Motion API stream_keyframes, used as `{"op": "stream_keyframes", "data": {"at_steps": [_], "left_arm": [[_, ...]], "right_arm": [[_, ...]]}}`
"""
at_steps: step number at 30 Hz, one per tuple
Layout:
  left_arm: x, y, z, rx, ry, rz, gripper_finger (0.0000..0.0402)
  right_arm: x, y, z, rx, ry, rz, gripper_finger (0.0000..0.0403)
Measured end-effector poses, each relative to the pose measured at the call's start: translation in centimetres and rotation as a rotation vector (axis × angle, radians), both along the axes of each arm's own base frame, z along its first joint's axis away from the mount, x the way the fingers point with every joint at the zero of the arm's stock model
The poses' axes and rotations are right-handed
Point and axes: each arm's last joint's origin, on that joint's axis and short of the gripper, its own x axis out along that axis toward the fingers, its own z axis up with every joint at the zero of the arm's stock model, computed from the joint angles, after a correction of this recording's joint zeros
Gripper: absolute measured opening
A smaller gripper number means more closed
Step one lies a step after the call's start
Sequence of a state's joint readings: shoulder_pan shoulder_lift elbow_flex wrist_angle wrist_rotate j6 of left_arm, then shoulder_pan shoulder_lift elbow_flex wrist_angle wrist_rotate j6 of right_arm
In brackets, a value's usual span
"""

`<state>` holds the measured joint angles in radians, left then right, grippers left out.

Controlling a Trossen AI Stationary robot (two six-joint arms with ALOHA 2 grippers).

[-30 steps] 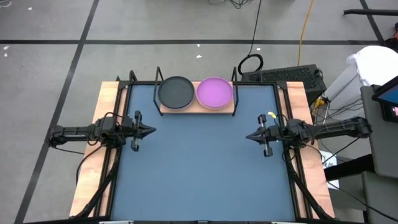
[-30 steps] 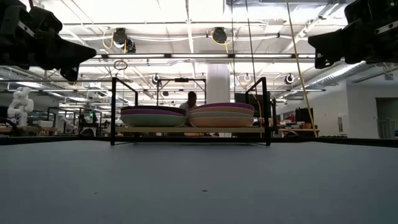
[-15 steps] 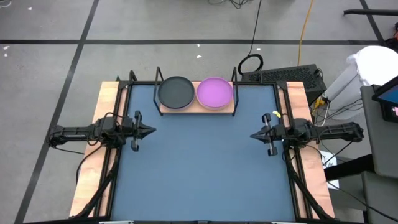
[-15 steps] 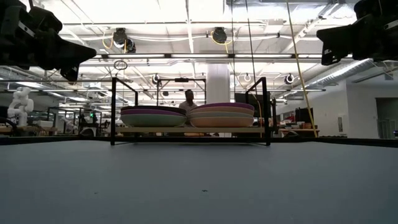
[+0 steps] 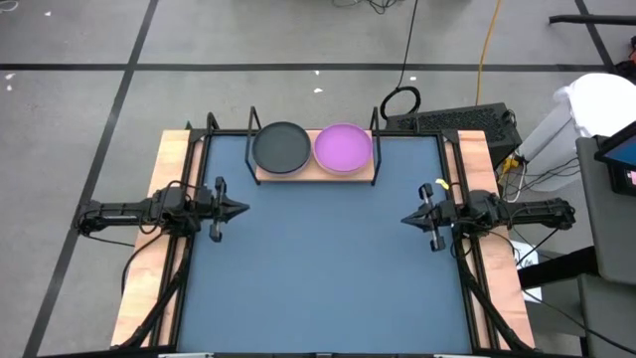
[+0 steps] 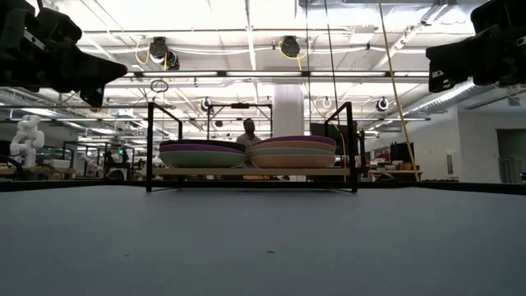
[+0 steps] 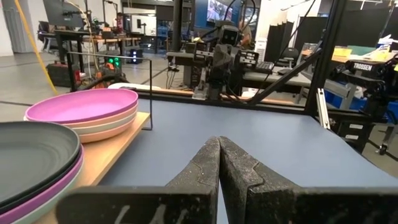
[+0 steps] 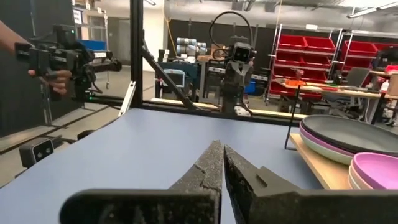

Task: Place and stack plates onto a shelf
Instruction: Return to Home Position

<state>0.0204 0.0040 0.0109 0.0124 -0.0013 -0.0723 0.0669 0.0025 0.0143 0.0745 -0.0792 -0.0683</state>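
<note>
Fingers (image 7: 202, 165) of left gripper (image 5: 237, 210) — pressed together, holding nothing; right gripper (image 5: 409, 219) likewise, each at a side edge of blue mat (image 5: 328, 278). Plates: dark-grey-topped stack (image 5: 281, 146), purple-topped stack (image 5: 343, 146), both on shelf (image 5: 315, 176), far side. Homing: retract level, well apart from wire posts (image 6: 351, 148). Keyboard (image 5: 462, 121) off table, far right — no obstruction seen.

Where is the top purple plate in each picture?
High view: purple plate at upper middle, topping the right stack.
Low view: centre, on the right stack.
Left wrist view: left side, beyond the grey plate.
Right wrist view: bottom right corner.
Shared landmark: the grey plate beside it on the shelf.
</note>
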Motion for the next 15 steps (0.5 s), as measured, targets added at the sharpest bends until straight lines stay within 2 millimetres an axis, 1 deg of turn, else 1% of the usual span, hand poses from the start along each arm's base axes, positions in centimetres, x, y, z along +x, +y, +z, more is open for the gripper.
{"op": "stream_keyframes", "data": {"at_steps": [3, 6, 8, 12, 15], "left_arm": [[0.0, -0.02, 0.01, 0.004, 0.0, -0.008, 0.0007], [0.0, -0.03, 0.0, 0.003, 0.001, -0.01, 0.0007], [0.0, -0.03, 0.0, -0.001, 0.001, -0.009, 0.0007], [0.0, -0.03, 0.0, -0.005, 0.001, -0.01, 0.0007], [0.0, -0.05, 0.0, 0.0, 0.001, -0.015, 0.0007]], "right_arm": [[-0.02, -0.01, 0.19, 0.011, -0.018, -0.001, 0.0], [0.0, -0.16, 0.21, 0.076, -0.012, -0.049, 0.0], [0.0, -0.16, 0.2, 0.096, -0.008, -0.046, 0.0], [0.0, -0.15, 0.16, 0.088, -0.006, -0.045, 0.0], [0.01, -0.15, 0.06, 0.047, 0.0, -0.048, 0.0]]}}
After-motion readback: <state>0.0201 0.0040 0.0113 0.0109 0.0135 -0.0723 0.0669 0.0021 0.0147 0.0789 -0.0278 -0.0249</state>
